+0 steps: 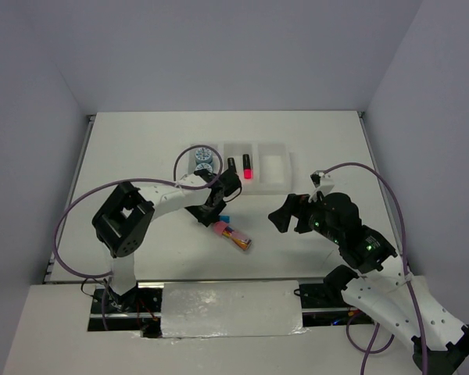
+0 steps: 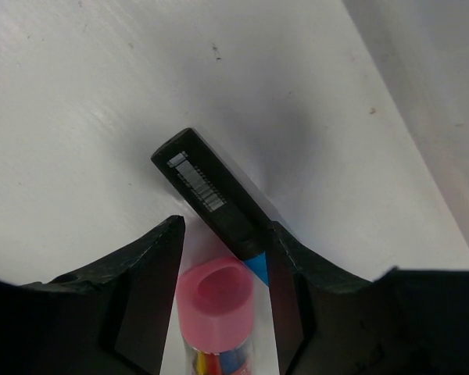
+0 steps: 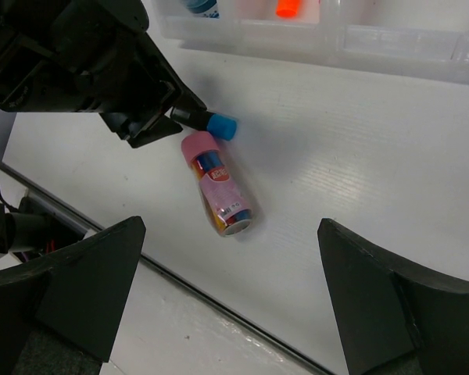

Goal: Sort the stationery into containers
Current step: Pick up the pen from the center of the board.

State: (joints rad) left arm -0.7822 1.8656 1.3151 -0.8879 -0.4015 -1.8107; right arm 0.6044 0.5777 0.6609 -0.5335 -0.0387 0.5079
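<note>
The job looks more than half done. The tray [image 1: 258, 187] has 3 boxes in a row. The 2 round blue and white discs [image 1: 202, 159] sit in the left box. 2 markers [image 1: 240, 166] lie in the middle box. The right box looks bare.

2 things are left on the surface [image 1: 141, 148], near the tray. They are the blue marker [image 2: 215, 199] and the bundle [image 3: 219, 187], which touch or almost touch.

The blue marker is short and black with a blue cap. The bundle is a small tube with a pink cap and bright colors inside.

The left gripper [image 2: 223, 234] is partly open around the blue marker. 1 finger touches it, the other does not. The bundle's pink cap is in the gap too. The right gripper [image 1: 281, 218] is wide open and holds nothing.
</note>
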